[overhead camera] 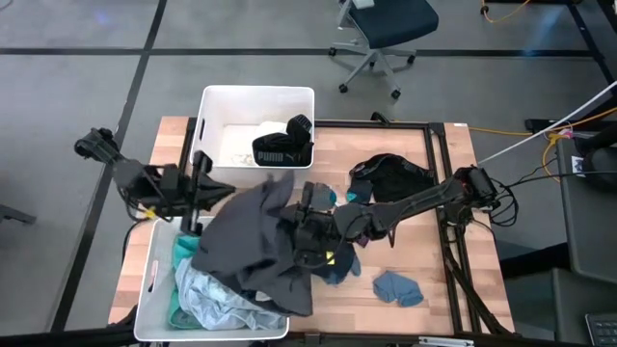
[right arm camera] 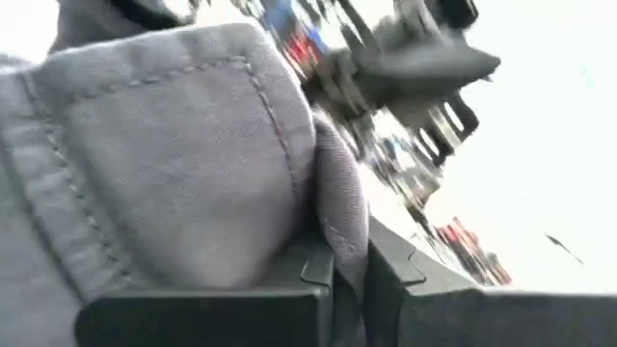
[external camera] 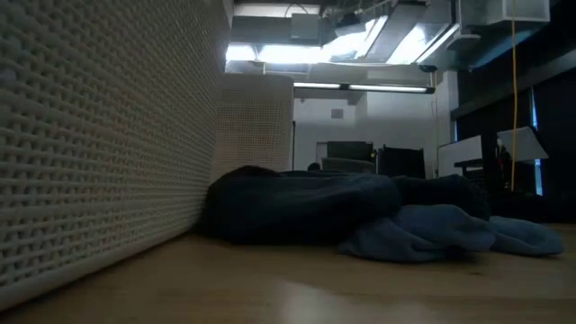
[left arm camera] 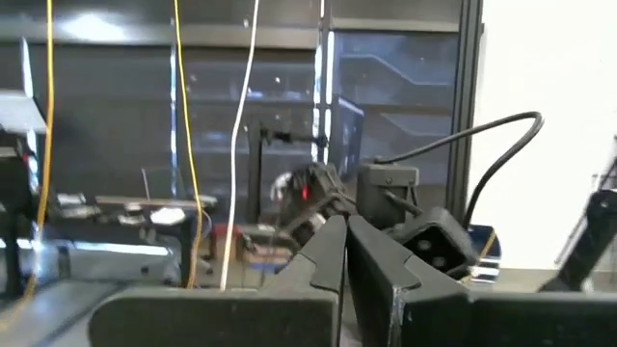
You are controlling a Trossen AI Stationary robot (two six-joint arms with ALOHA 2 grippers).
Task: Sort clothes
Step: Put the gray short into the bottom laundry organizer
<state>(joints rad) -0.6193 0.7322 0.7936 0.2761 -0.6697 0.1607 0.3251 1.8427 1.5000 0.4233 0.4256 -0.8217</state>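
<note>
Wooden worktop [overhead camera: 424, 280] is carrying two white bins [overhead camera: 214, 106]. Dark grey garment [overhead camera: 253, 241] is hanging in the air over the 7 o'clock bin. Right hand [overhead camera: 307, 234] is pinching its fabric, fingers closed. Left hand [overhead camera: 200, 193] is waiting at 9 o'clock, fingers together.

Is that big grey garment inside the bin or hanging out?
Neither: the grey garment hangs in the air over the near bin, pinched by the right pincer.
</note>
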